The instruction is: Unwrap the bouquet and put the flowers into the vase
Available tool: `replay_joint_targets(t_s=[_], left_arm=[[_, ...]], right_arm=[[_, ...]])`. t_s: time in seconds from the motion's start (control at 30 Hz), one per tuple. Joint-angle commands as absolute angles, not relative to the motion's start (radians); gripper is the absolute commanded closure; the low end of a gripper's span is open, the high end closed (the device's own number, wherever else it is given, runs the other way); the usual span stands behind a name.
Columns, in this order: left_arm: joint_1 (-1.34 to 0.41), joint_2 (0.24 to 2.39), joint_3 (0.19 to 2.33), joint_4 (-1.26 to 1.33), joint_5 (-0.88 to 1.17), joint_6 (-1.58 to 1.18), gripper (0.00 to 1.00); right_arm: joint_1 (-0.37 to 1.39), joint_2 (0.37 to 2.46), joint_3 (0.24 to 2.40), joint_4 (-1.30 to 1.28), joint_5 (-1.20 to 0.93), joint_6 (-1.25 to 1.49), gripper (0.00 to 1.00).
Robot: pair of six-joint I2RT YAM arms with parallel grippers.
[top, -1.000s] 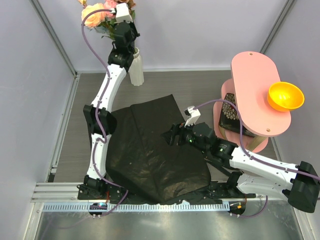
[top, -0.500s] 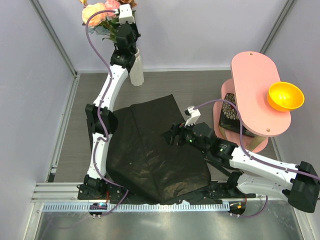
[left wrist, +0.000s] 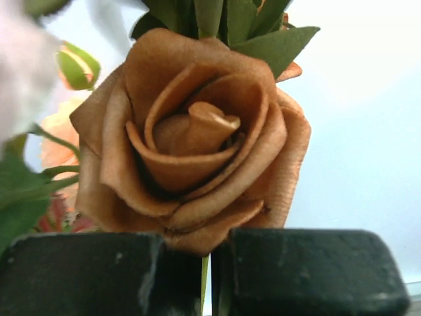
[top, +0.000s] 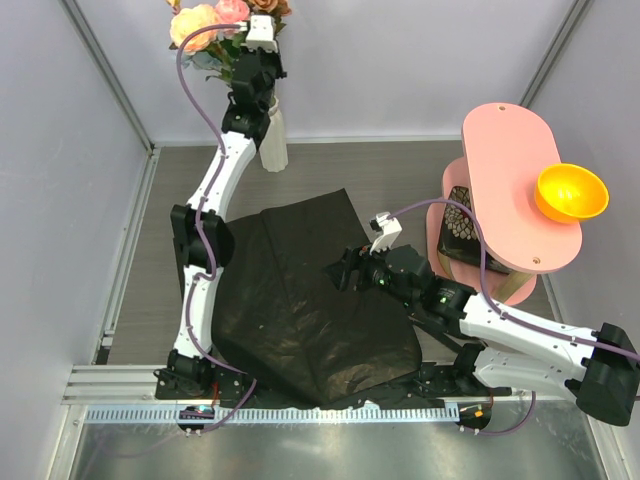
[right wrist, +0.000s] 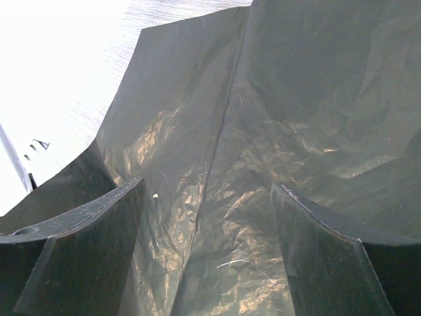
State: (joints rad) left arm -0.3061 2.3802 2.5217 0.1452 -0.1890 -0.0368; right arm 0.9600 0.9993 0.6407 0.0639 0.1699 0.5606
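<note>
The flowers (top: 205,20) hang at the back left above the white vase (top: 273,142). The left end effector (left wrist: 207,276) is pinched narrow on the green stem just under the rust rose (left wrist: 191,138). The arm hides the vase mouth, so I cannot tell whether the stems are in. Best lower straight, stems vertical, and release only once they are seated. The right end effector (right wrist: 207,257) gapes wide over the black wrapping paper (top: 300,310), which is spread on the grey table (top: 400,170). A pink stand (top: 505,150) holds an orange bowl (top: 571,193) at the right, and pale walls enclose everything.
</note>
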Motion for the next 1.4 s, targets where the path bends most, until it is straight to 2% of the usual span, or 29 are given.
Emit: replay_joint_targets(t_s=[0.0,0.2,0.27,0.37,0.6,0.67,0.7,0.77,0.8,0.87,0.93,1.0,1.1,1.37], left_arm=[[-0.288,2.399,2.487,0.098,-0.048,0.086,1.0],[-0.224,2.369,2.478,0.122,0.202,0.049,1.0],[-0.204,2.315,2.356,0.199,0.322,0.031,1.0],[-0.187,2.269,2.232,0.313,0.382,0.021,1.0],[-0.143,2.315,2.296,0.282,0.505,-0.058,0.99],[-0.143,2.321,2.305,0.279,0.511,-0.052,0.95],[-0.143,2.33,2.313,0.267,0.505,-0.051,0.87],[-0.143,2.335,2.321,0.259,0.503,-0.058,0.79],[-0.143,2.333,2.318,0.262,0.494,-0.063,0.72],[-0.143,2.33,2.31,0.259,0.48,-0.075,0.66],[-0.143,2.312,2.295,0.27,0.46,-0.09,0.52],[-0.144,2.298,2.258,0.299,0.454,-0.109,0.46],[-0.146,2.28,2.246,0.29,0.434,-0.112,0.42],[-0.147,2.261,2.24,0.276,0.434,-0.121,0.4]], right_arm=[[0.959,0.994,0.649,0.086,0.183,0.572,0.17],[0.957,0.999,0.652,0.08,0.181,0.568,0.18],[0.957,1.0,0.653,0.081,0.176,0.569,0.17],[0.957,1.006,0.657,0.086,0.172,0.571,0.17],[0.957,1.025,0.673,0.086,0.161,0.572,0.17],[0.957,1.028,0.673,0.086,0.161,0.569,0.17],[0.957,1.028,0.673,0.087,0.163,0.571,0.17],[0.957,1.032,0.673,0.087,0.16,0.572,0.17],[0.957,1.034,0.672,0.09,0.16,0.572,0.17],[0.959,1.04,0.673,0.094,0.155,0.574,0.17],[0.956,1.042,0.675,0.1,0.149,0.577,0.17],[0.957,1.042,0.678,0.101,0.147,0.575,0.17],[0.957,1.042,0.673,0.103,0.147,0.581,0.18],[0.957,1.038,0.666,0.107,0.144,0.591,0.17]])
